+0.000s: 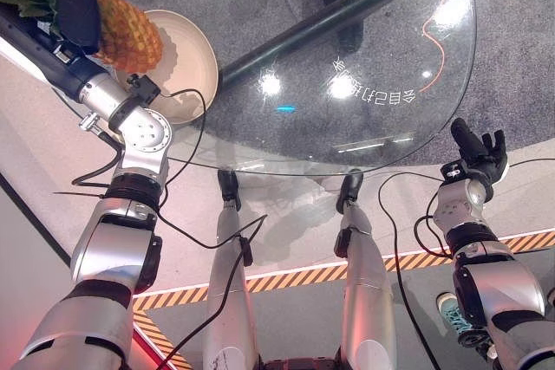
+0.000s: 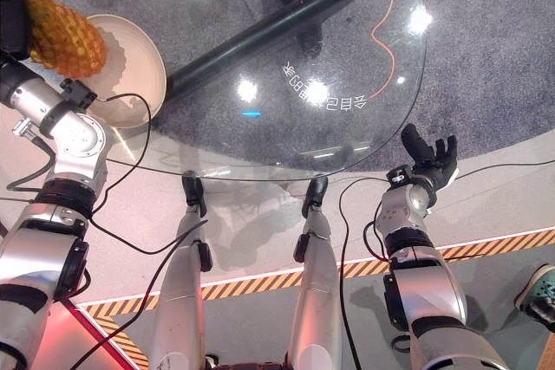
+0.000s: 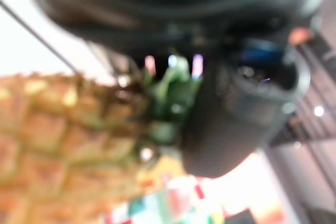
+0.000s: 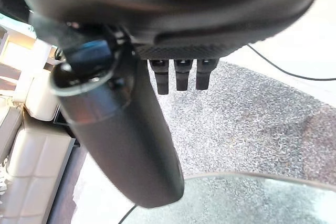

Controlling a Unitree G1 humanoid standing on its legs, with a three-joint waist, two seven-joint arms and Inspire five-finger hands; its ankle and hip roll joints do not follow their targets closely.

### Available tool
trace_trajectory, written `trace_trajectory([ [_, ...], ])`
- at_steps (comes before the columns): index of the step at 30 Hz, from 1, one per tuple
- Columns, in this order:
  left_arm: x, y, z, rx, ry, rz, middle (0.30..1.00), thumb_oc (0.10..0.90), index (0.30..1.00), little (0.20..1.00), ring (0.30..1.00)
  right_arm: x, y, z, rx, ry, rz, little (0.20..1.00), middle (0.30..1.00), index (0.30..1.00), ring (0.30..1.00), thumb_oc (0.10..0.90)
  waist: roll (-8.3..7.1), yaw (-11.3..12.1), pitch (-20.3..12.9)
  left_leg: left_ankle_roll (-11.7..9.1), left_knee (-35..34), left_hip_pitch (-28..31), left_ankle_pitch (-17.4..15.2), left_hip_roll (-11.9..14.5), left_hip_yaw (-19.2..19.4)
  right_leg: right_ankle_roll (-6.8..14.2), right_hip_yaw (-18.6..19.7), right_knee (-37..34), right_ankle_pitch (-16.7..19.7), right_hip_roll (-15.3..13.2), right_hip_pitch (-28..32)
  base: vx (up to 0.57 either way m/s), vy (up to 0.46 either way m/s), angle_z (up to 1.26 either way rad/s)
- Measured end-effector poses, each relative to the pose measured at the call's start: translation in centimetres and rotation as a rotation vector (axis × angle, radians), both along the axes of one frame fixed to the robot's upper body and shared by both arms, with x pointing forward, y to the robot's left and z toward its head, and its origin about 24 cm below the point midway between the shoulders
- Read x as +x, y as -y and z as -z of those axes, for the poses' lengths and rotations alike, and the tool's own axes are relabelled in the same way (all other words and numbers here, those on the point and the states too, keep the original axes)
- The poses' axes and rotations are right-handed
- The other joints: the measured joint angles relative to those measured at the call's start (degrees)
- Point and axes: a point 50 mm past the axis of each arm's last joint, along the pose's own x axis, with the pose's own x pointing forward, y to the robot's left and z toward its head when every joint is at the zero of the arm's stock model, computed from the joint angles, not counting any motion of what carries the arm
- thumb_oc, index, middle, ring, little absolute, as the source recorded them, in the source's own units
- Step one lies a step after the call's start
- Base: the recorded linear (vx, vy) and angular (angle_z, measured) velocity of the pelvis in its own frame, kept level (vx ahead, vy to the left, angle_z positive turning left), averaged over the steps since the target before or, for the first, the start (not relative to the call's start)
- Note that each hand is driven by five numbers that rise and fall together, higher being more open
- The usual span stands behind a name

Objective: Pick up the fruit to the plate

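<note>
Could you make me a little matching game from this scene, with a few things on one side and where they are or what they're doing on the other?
Things:
1. pineapple
2. plate
3. left hand
4. right hand

States:
A. lifted off to the side of the glass table, holding nothing
B. beige, resting on the table near its edge
C. curled round the fruit near its leafy end
D. held in the air, partly over the plate

Pairs: 1-D, 2-B, 3-C, 4-A

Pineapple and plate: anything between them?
Nothing. In the left eye view the pineapple, held in the left hand, hangs over the plate's left rim with no other object between.
</note>
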Motion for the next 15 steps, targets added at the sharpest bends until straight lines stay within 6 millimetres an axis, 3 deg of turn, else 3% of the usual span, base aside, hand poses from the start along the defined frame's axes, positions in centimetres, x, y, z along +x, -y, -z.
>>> trace_trajectory([
  [15,0.24,-0.16,0.18,0.008,-0.028,0.019,0.3,0.1,0.3,0.2,0.3,0.23,-0.22,-0.34,-0.009,0.006,-0.009,0.9,0.9,0.9,0.9,0.8,-0.04,-0.1,0.0,-0.2,0.1,0.0,0.1,0.2,0.0,-0.2,0.0,0.1,0.1,0.2,0.0,0.0,0.0,0.0],
])
